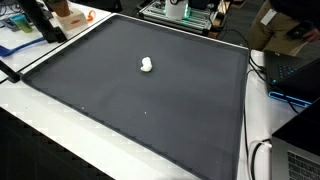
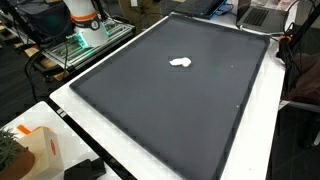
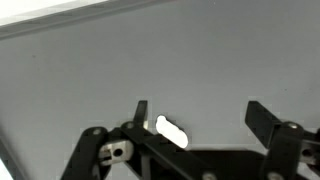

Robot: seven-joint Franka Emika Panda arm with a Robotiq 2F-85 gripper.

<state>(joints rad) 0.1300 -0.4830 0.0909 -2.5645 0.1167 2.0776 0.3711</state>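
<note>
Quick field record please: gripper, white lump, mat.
gripper: open, empty
white lump: lies alone near the mat's middle; in the wrist view it sits within the gripper's span, nearer one side
contact: none visible
mat: dark, flat, on a white table

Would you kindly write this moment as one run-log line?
fingers: open | holding: nothing | nearest: white lump, far below the fingers | surface: dark mat
</note>
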